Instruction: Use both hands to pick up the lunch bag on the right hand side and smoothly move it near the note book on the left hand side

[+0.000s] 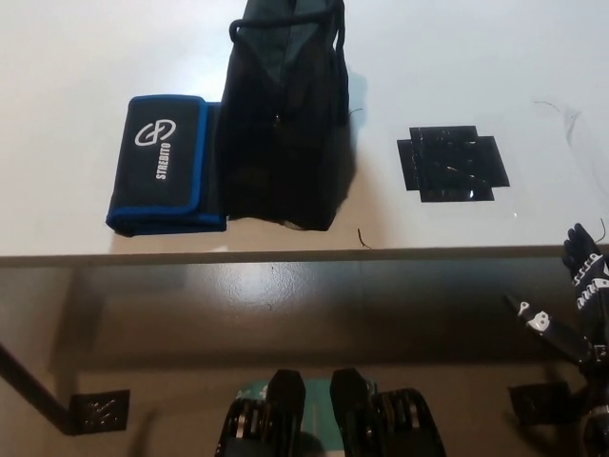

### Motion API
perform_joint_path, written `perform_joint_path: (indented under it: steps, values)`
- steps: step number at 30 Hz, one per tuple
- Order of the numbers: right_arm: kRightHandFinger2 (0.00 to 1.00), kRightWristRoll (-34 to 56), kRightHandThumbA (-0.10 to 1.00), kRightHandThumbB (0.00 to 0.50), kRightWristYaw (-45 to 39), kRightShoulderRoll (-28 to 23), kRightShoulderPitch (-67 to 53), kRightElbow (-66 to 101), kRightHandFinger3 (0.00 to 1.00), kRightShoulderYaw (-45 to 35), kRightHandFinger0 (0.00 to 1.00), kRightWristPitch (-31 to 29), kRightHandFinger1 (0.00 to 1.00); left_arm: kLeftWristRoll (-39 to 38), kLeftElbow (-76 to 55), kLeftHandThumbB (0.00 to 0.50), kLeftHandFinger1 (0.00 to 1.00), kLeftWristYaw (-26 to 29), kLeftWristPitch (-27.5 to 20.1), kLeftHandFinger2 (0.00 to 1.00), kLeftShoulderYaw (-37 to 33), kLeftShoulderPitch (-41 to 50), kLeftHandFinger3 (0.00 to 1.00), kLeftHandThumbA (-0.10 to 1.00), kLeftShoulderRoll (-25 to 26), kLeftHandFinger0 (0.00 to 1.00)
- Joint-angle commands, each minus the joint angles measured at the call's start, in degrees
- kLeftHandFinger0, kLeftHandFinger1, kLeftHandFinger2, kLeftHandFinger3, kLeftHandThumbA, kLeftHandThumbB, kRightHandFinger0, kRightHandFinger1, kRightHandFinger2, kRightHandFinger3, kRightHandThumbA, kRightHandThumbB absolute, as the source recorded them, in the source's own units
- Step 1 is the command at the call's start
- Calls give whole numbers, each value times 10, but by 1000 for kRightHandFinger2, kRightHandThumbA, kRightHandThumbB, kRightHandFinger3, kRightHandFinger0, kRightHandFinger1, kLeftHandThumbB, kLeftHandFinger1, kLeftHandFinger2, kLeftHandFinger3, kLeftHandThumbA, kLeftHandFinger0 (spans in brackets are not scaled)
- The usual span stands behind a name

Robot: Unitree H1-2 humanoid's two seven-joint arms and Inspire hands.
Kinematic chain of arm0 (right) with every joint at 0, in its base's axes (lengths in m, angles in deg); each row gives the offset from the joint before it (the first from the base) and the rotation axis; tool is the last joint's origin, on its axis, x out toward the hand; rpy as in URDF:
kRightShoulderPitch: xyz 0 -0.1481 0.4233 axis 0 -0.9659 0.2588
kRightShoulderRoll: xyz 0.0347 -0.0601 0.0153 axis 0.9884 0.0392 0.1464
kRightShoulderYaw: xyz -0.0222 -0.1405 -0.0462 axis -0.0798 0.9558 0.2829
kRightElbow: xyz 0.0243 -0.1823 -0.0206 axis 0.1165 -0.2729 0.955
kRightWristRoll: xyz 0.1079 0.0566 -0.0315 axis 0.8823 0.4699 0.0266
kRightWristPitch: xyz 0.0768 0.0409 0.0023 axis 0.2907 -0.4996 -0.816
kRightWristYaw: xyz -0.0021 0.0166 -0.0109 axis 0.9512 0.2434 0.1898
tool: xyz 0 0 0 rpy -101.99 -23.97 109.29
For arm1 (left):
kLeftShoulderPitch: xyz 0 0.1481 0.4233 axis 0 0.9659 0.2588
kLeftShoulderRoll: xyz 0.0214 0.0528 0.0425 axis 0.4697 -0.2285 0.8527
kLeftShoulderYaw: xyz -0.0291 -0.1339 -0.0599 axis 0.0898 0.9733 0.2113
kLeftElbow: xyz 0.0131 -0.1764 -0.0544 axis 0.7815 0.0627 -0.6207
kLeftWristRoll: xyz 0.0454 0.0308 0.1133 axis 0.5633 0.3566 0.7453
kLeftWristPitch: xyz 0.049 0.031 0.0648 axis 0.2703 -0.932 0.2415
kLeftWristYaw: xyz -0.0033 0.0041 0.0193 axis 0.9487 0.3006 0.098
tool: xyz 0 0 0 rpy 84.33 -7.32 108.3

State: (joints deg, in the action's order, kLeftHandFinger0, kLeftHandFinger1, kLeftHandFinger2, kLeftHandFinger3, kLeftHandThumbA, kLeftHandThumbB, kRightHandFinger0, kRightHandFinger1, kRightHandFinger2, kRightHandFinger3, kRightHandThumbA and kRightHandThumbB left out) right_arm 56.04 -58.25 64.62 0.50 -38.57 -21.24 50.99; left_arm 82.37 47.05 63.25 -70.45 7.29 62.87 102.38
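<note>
The black lunch bag (pixel 282 114) stands on the white worktop (pixel 457 67), a little left of the picture's middle, its top and handles running off the upper edge of the view. Its left side touches, and partly covers, the right edge of the note book (pixel 164 164), a black case with a blue border and a white logo and lettering, which lies flat just beside it on the robot's left. Neither thing is held. To the right of the lunch bag, well apart from it, a black cross-shaped tape mark (pixel 453 163) is stuck to the worktop, and a short dark thread (pixel 363 239) lies near the front edge, between the bag and the mark. A thin curl of wire or thread (pixel 559 112) shows near the far right of the surface. The right robot hand (pixel 582 271), black with white markings, shows only in part at the right edge of the picture, at about the level of the worktop's front edge and well away from the lunch bag; it touches nothing that can be seen, and whether its grasp is wide or narrow cannot be told from what shows. The white left robot hand does not appear in the view.
</note>
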Motion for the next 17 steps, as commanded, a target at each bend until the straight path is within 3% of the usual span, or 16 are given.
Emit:
perform_joint_path:
  steps: [1, 17]
  values:
    - [1000, 14, 1000, 129, -15, -5, 4, 23, 1000, 2, 1000, -35, 1000, -10, -9, 161, 1000, -1, -21, 1000, 8, -10, 1000, 1000, 17, 1000]
    - [1000, 18, 1000, 112, -20, -8, 15, 14, 1000, 0, 1000, -35, 1000, -5, -8, 151, 1000, 2, -21, 1000, 8, -20, 1000, 1000, 16, 1000]
